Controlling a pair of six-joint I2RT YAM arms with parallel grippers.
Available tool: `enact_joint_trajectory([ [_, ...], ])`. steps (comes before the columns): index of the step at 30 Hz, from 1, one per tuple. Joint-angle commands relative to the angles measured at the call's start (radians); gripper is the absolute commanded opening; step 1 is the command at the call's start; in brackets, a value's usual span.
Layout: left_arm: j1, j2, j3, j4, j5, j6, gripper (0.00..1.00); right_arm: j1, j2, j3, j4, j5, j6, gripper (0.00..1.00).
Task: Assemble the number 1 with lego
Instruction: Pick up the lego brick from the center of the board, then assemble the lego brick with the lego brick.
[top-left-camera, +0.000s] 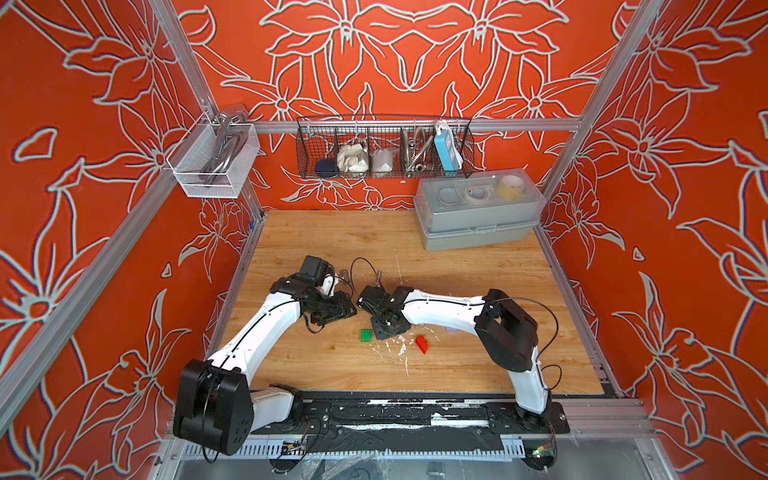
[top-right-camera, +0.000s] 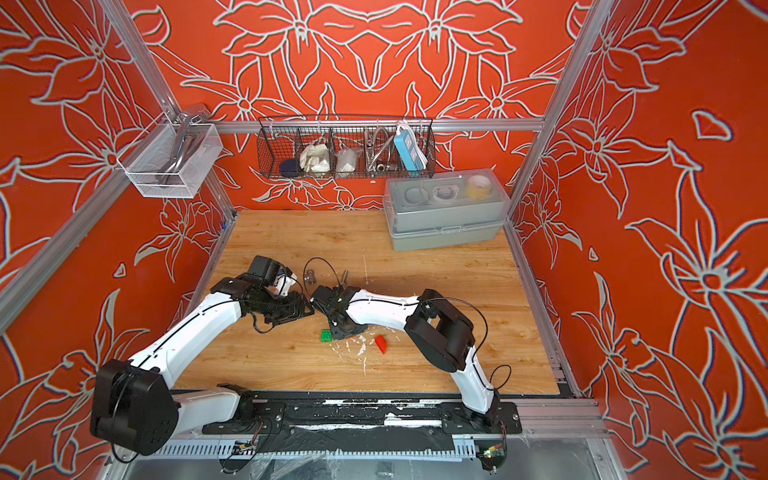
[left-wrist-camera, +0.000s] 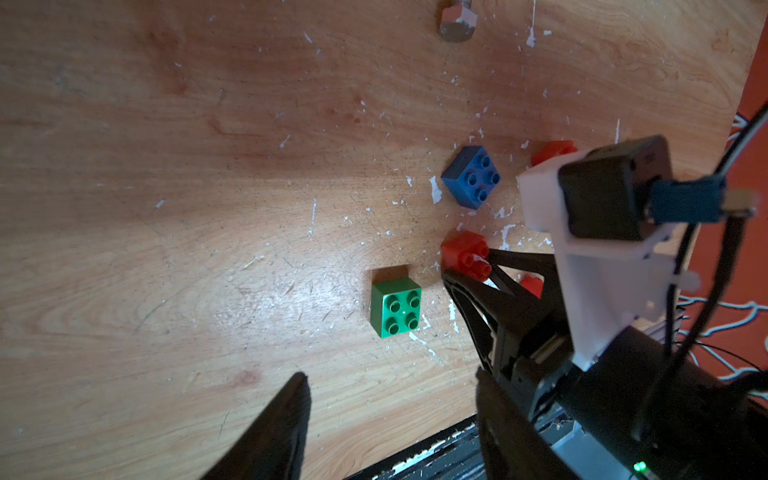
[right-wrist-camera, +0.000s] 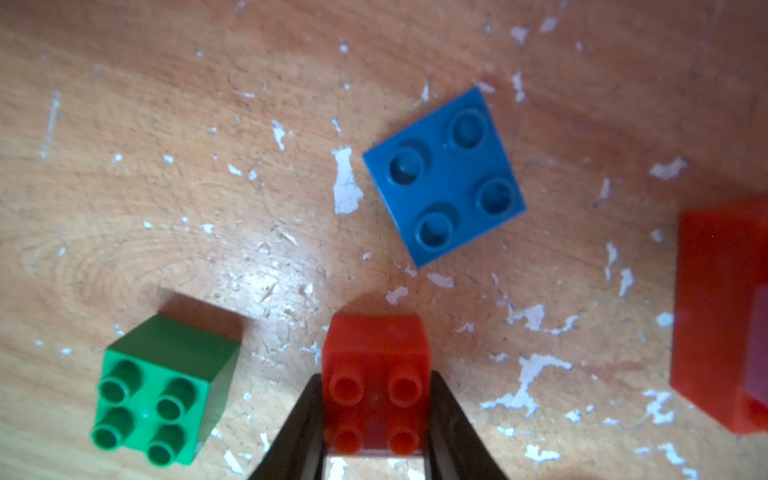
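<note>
Here, near the front middle of the wooden counter (top-left-camera: 374, 241), among white flecks: the lego (top-right-camera: 326, 336), loose and scattered. Clamped on both flanks by the right tool (right-wrist-camera: 376, 384), black fingers (right-wrist-camera: 299, 419) pressed flat against its sides: a red brick (right-wrist-camera: 374, 353), studs up; no telling whether resting on the wood or raised off it. Just beside, not touching, studs up as well: a green brick (right-wrist-camera: 166, 386), found in both top views right next to the right wrist. Farther out from the fingertips, turned at an angle, standing alone: a blue brick (right-wrist-camera: 444, 178), hidden under the arm in both top views. Off to the other side of the tool, well apart from the green one: a second red brick (top-left-camera: 421, 344), lying on the wood. Peeking from under the right forearm in a top view: a lilac brick (top-left-camera: 451, 330), mostly covered. Spread wide above bare wood, grasping nothing: the left tool (left-wrist-camera: 390, 374), pointed toward the green brick but short of it. Farther back on the counter: a grey bolt (left-wrist-camera: 457, 23). At the back right corner, well away from all the bricks: a grey lidded box (top-left-camera: 478, 220).
</note>
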Motion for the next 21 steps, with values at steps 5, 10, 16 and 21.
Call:
enact_joint_trajectory([
  [5,0.004,0.024,0.006,0.004,0.031,0.021,0.61,-0.043,-0.217,0.001,-0.123,-0.031,-0.151,0.28],
  [10,-0.043,0.039,0.032,0.007,0.012,0.013,0.61,-0.145,-0.342,-0.025,-0.198,-0.119,-0.297,0.28],
  [16,-0.143,0.088,0.087,0.063,0.013,-0.057,0.61,-0.284,-0.420,-0.045,-0.270,-0.183,-0.474,0.28],
  [21,-0.181,0.171,0.168,0.088,0.048,-0.098,0.62,-0.348,-0.424,-0.065,-0.265,-0.217,-0.548,0.29],
])
